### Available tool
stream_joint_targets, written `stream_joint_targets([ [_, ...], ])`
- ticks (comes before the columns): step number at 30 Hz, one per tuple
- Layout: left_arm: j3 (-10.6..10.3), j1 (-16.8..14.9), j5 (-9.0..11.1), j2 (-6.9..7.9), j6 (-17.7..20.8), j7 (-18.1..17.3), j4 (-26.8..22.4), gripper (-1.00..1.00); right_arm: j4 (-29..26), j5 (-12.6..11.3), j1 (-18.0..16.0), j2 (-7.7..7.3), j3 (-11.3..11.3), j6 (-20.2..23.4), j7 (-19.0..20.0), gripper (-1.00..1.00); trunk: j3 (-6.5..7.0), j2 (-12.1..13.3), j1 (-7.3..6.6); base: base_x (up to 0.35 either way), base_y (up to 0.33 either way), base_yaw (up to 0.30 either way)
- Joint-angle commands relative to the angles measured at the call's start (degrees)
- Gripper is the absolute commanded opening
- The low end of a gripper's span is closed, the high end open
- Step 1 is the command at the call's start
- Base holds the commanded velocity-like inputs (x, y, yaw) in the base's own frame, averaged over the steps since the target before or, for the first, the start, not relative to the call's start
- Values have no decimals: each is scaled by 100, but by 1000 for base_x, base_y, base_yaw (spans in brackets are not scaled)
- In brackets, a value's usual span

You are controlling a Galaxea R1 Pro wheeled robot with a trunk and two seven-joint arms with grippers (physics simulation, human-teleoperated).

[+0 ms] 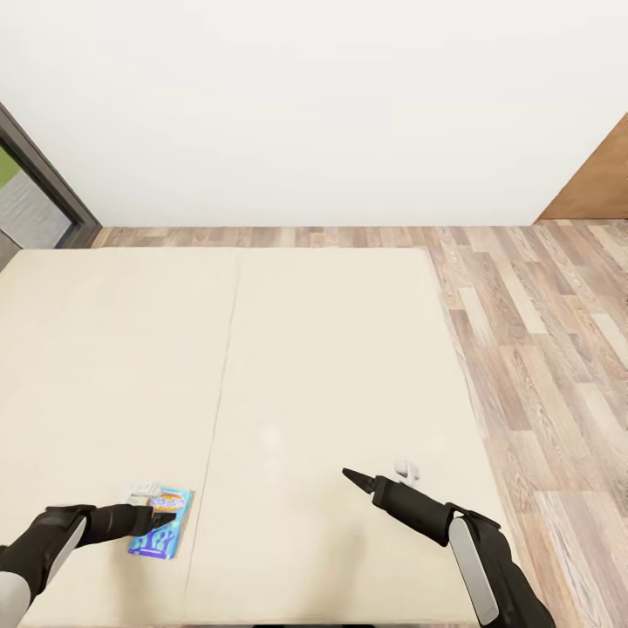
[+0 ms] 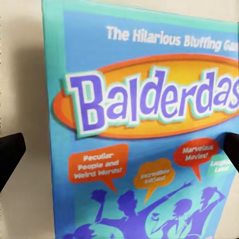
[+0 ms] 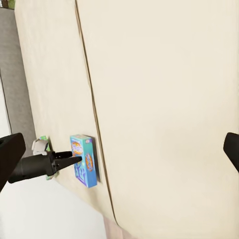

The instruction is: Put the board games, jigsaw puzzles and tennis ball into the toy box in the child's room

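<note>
The left gripper [image 1: 161, 521] hovers open right over the light-blue Balderdash board game [image 1: 162, 523], its left fingertip off the edge and its right one over the cover of the box, which lies flat on the cream bed [image 1: 331, 366] left of the seam. The right gripper [image 1: 356, 477] hangs over the mattress, jaws open wide

A low cream-beige bed [image 1: 331, 366] with a seam down its middle stands on the wood-plank floor [image 1: 558, 349]. A light-blue board game [image 1: 164, 523] lies flat on it, just beside the seam.
</note>
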Motion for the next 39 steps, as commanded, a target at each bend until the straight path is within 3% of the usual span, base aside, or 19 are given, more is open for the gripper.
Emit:
stream_joint_targets([
  [1, 44, 4, -13, -40, 29, -58, -8, 100, -2, -9, -3, 5, -16, 35, 15, 100, -3, -3, 1, 0, 0, -30],
  [6, 44, 4, -42, -49, 27, -58, -8, 100, 0, -8, -3, 5, -17, 34, 15, 100, 0, -3, 1, 0, 0, -14],
  [7, 44, 4, 440, -230, 28, -58, -8, 100, 0, -9, -3, 5, -17, 34, 15, 100, 0, -3, 1, 0, 0, -5],
  [39, 39, 4, 436, -231, 27, -58, -8, 100, -2, -7, -3, 5, -9, 40, 15, 100, 11, -3, 1, -27, -15, -10],
])
